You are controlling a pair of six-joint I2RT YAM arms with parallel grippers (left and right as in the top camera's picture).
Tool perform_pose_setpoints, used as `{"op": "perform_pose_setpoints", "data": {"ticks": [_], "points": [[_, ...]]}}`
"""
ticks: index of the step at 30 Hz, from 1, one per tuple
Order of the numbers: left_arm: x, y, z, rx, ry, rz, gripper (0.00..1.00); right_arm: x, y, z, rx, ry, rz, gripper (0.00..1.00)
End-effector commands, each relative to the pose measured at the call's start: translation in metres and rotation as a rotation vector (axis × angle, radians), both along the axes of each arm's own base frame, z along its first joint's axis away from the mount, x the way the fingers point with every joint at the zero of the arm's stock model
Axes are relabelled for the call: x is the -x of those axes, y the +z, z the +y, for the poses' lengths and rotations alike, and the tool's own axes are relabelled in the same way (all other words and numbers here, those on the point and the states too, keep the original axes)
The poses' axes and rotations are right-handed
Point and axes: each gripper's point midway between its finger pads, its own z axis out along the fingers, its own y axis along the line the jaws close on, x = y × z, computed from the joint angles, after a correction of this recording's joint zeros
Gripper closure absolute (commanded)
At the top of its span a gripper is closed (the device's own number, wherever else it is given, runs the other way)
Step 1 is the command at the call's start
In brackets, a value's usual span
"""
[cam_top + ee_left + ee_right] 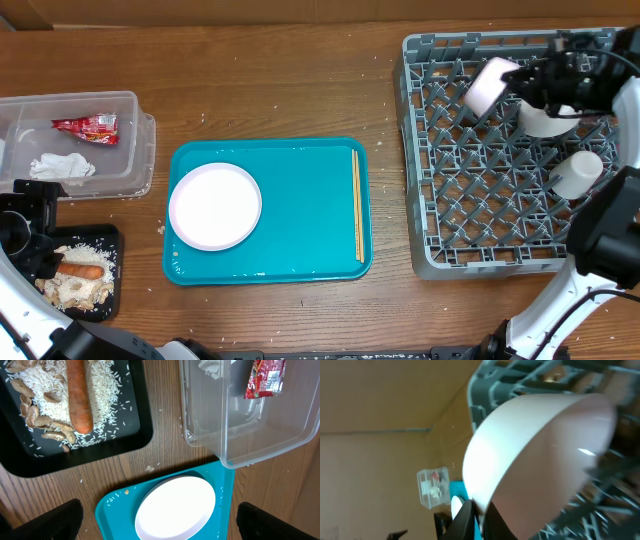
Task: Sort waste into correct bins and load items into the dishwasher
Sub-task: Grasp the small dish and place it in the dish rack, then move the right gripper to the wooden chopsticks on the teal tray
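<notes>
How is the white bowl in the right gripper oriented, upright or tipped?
Tipped: the white bowl stands on edge over the dish rack, its rim pinched in the right gripper.

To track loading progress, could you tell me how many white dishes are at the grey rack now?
3: a bowl held by the right gripper at the far end of the rack, a second bowl beside it, a cup nearer. The arm may hide others.
</notes>
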Motion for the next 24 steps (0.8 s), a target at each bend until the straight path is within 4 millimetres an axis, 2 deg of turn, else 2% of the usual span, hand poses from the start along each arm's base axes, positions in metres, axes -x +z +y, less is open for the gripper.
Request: {"op": "perform_pose_setpoints", "data": {"ticks": [1,3,4,6,7,11,14,15,18,21,24], "points": [[-0.002,0.001,0.001,-0.004,-0.011,-0.005,0.0,0.007,0.007,-0.033,0.083,-0.081,0.042,0.84],[-0.002,0.001,0.001,-0.004,-0.011,-0.005,0.0,0.013,0.012,-0.044,0.128,-0.113,0.073,0.74],[-0.002,0.001,0.001,-0.004,-0.011,-0.005,0.0,0.017,0.015,-0.05,0.155,-0.128,0.087,0.65],[-0.002,0.001,0.001,-0.004,-0.011,-0.005,0.0,0.029,0.033,-0.06,0.228,-0.163,0.115,0.38],[-0.002,0.001,0.001,-0.004,-0.011,-0.005,0.0,0.032,0.039,-0.06,0.245,-0.169,0.119,0.32],[-0.002,0.001,0.001,-0.004,-0.011,-0.005,0.0,0.053,0.076,-0.062,0.315,-0.229,0.147,0.23],[-0.002,0.001,0.001,-0.004,-0.011,-0.005,0.0,0.069,0.108,-0.043,0.331,-0.213,0.106,0.22],[-0.002,0.001,0.001,-0.004,-0.011,-0.005,0.0,0.076,0.119,-0.03,0.34,-0.195,0.087,0.22],[-0.002,0.001,0.001,-0.004,-0.011,-0.005,0.0,0.093,0.134,0.004,0.402,-0.136,0.079,0.18],[-0.002,0.001,0.001,-0.004,-0.011,-0.005,0.0,0.104,0.13,0.039,0.494,-0.054,0.105,0.14],[-0.002,0.001,0.001,-0.004,-0.011,-0.005,0.0,0.111,0.112,0.082,0.588,0.025,0.171,0.13]]}}
